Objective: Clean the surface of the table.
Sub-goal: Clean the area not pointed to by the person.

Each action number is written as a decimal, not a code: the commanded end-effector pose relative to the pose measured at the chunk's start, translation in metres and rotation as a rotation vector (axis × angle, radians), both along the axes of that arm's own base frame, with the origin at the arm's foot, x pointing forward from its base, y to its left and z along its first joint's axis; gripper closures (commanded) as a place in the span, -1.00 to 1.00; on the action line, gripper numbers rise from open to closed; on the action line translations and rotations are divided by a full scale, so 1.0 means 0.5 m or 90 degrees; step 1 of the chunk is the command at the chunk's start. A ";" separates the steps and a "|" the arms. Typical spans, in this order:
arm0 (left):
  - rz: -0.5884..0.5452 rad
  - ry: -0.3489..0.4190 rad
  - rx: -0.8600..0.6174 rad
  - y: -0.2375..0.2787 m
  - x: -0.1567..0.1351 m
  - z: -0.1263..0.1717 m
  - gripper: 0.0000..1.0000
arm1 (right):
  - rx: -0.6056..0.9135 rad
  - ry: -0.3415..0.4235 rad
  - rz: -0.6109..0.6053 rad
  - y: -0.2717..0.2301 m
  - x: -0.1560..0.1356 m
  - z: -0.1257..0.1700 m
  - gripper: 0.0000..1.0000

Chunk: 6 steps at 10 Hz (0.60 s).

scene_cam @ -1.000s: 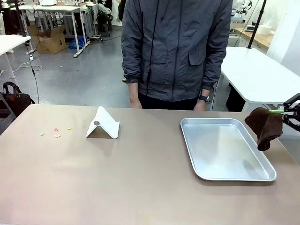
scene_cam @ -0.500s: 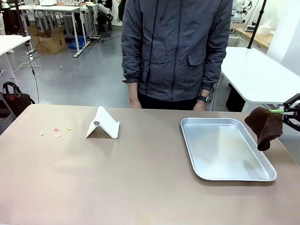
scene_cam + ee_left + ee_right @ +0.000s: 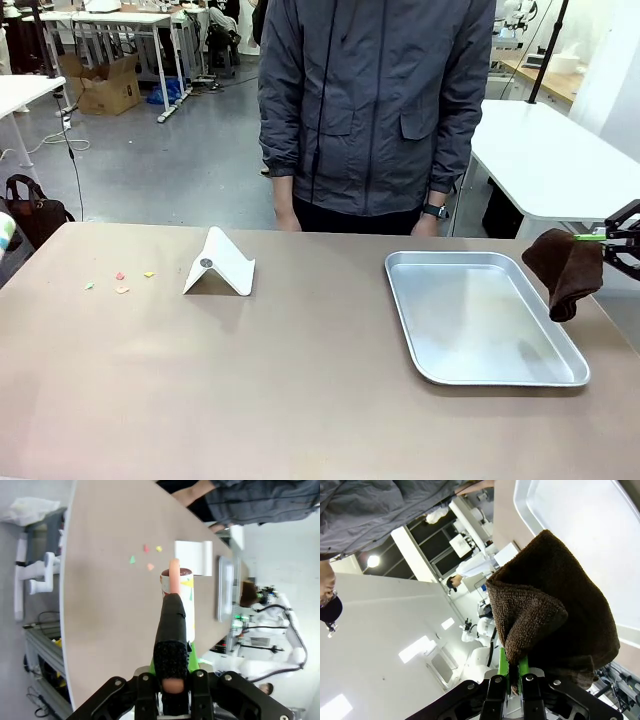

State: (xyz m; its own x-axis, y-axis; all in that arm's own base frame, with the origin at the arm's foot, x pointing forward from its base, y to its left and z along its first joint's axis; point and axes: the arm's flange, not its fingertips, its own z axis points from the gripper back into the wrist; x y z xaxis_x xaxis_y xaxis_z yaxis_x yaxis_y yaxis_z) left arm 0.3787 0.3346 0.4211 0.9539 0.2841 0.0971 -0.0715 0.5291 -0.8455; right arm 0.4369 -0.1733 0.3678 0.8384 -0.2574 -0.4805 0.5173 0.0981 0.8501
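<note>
**Table wipe-down: not really started, by the look of it**

Table (image 3: 280, 400) first: the big tan one running right across the front view, with the person (image 3: 375, 110) standing at its far edge, hands hanging just above it. Most of the top looks plain and dry to me, no wet streaks that I can make out.

The mess is a handful of tiny coloured scraps (image 3: 120, 275) near the far left corner, lying loose on the surface. Just to their right sits a white folded stand (image 3: 222, 264), upright like a little tent. Over on the right half there's a shiny metal tray (image 3: 404, 322), nothing in it.

The right gripper (image 3: 607, 237) is pinched tight on a dark brown cloth (image 3: 565, 270). It hangs just inside the table's right edge, beside the tray, not touching the top.

The left gripper (image 3: 177, 600) is off the left end, looking down the length of the table. Its jaws are clamped on what looks like a small white-and-yellow lint roller with a pink handle. Can't read the label.

My take: both tools are in hand, but no wiping is done. The scraps need clearing, and the stand and tray will probably get in the way of a full pass.
</note>
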 end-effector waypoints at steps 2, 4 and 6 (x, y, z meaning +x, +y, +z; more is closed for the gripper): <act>0.037 0.046 0.077 -0.091 0.020 -0.053 0.56 | 0.011 0.003 -0.001 -0.005 0.008 0.012 0.84; 0.084 0.032 0.108 -0.122 0.043 -0.075 0.56 | 0.011 0.003 -0.001 -0.005 0.008 0.012 0.84; 0.099 0.054 0.112 -0.140 0.062 -0.083 0.56 | 0.011 0.003 -0.001 -0.005 0.008 0.012 0.84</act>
